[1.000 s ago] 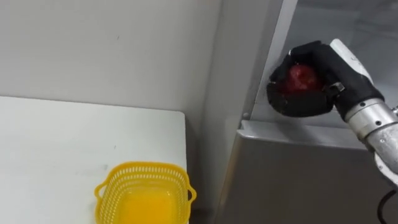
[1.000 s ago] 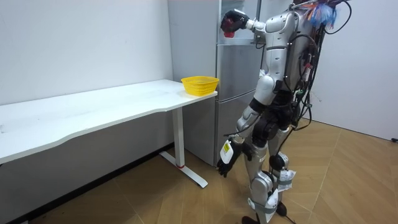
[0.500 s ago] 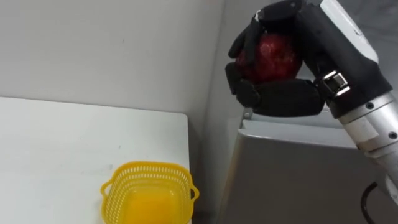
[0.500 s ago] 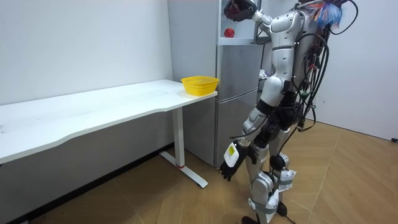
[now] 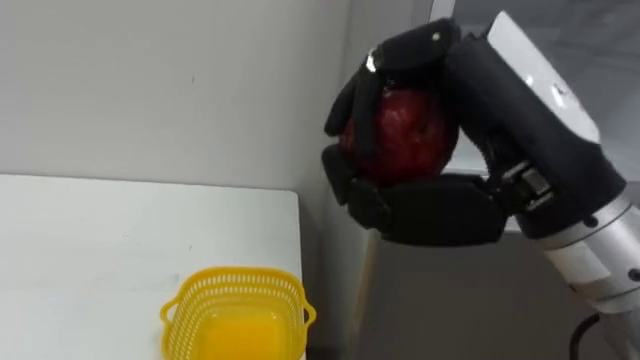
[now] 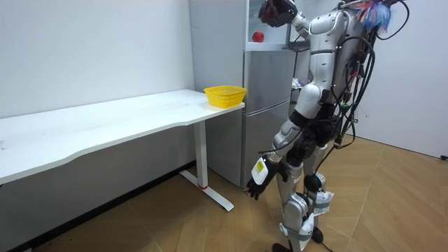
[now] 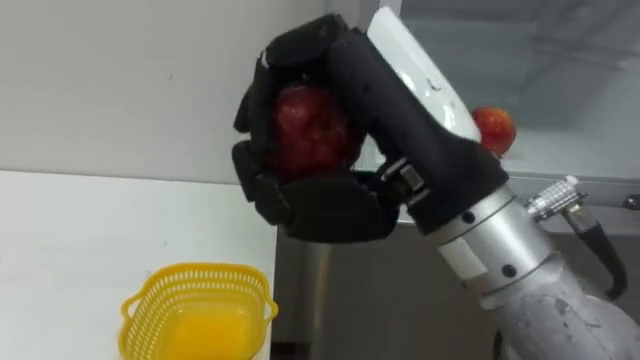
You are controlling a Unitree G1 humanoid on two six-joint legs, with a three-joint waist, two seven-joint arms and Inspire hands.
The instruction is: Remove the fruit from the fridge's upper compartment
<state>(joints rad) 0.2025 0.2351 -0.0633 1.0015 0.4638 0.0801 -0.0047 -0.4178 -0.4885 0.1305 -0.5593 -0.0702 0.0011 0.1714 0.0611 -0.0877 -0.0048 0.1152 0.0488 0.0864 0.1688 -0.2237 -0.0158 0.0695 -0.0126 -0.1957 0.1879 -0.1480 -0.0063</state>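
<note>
Your right hand (image 5: 450,205) is clamped round the red apple (image 5: 405,135), held high just outside the fridge's (image 6: 267,91) upper compartment, where a second apple (image 7: 493,128) sits on the shelf. Below, the yellow basket (image 5: 236,276) stands at the table's (image 5: 100,240) corner nearest the fridge. Your left hand (image 6: 255,187) hangs beside the thigh.

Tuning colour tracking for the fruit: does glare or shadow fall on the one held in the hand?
Left eye view: the right hand shades the red fruit at its edges with curled fingers; a small glint sits on one finger. Right eye view: the second fruit on the fridge shelf is lit brighter. Room view: even light.
</note>
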